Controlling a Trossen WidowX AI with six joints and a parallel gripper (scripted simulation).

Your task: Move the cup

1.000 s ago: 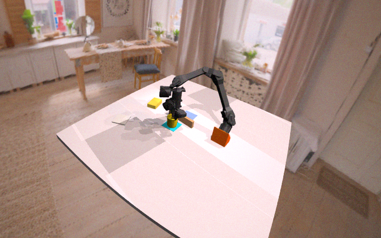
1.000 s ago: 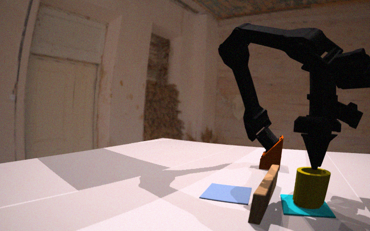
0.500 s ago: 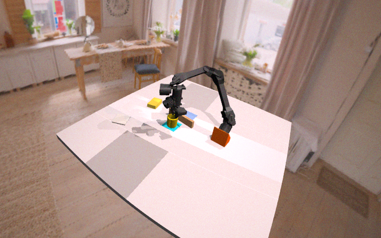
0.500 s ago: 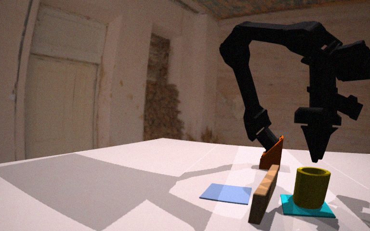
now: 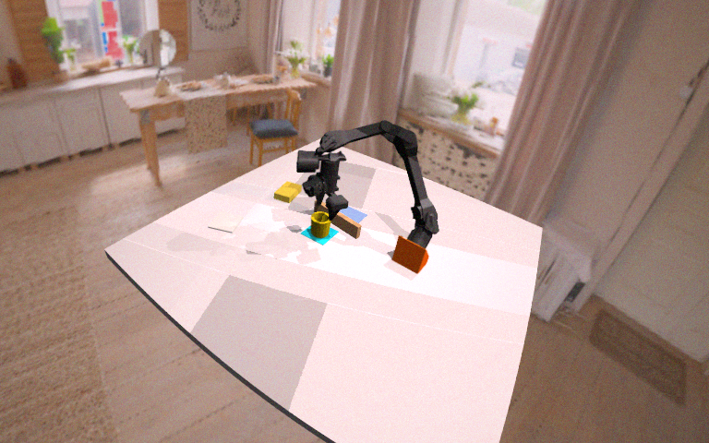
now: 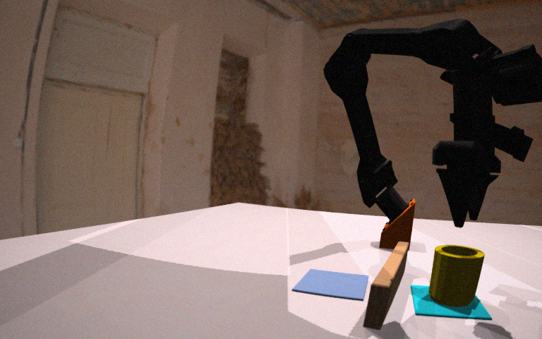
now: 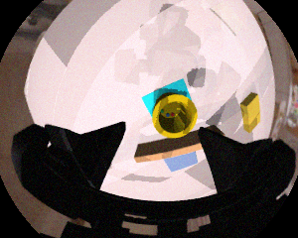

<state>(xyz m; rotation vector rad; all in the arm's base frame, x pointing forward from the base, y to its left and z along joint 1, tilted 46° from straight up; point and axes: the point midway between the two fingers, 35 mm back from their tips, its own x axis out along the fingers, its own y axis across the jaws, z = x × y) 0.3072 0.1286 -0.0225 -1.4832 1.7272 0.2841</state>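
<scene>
Your pincer (image 5: 326,215) (image 6: 466,222) (image 7: 164,129) hung wide open, holding nothing, above the cup (image 5: 319,225) (image 6: 456,276) (image 7: 161,129), upright on the cyan pad (image 5: 322,240) (image 6: 429,308) (image 7: 150,101), lower right of the exterior frame. Its stiff wall seemed the place to grip.

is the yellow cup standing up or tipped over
Upright: the cup stands on its base on the cyan pad, mouth facing up.

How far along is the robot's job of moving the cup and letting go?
It looks done: the cup stands upright on the cyan pad, marbles visible inside. Nothing is in hand; the open jaws are above it. Probably nothing is left.
</scene>
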